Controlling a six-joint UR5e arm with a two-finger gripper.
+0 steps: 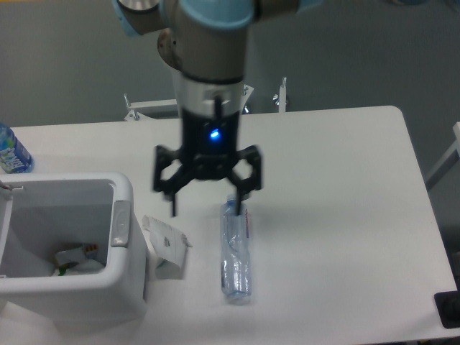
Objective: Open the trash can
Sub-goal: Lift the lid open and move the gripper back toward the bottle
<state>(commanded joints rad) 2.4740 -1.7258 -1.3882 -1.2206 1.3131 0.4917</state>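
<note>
The trash can (pixel 72 295) is a large white rectangular bin at the lower left of the table. Its top stands open and I see into it, with some rubbish (pixel 75 260) at the bottom. A grey push-button strip (pixel 120 223) sits on its right rim. The lid is out of view or hidden at the left edge. My gripper (pixel 206 208) hangs open and empty above the table, right of the bin, with its right fingertip over the top end of a clear plastic bottle (pixel 236 255) lying on the table.
A crumpled white paper or carton (pixel 167 248) lies between the bin and the clear bottle. A blue-labelled bottle (pixel 11 152) stands at the far left edge. White metal brackets (pixel 280 95) stand behind the table's back edge. A dark object (pixel 448 309) is at the lower right corner.
</note>
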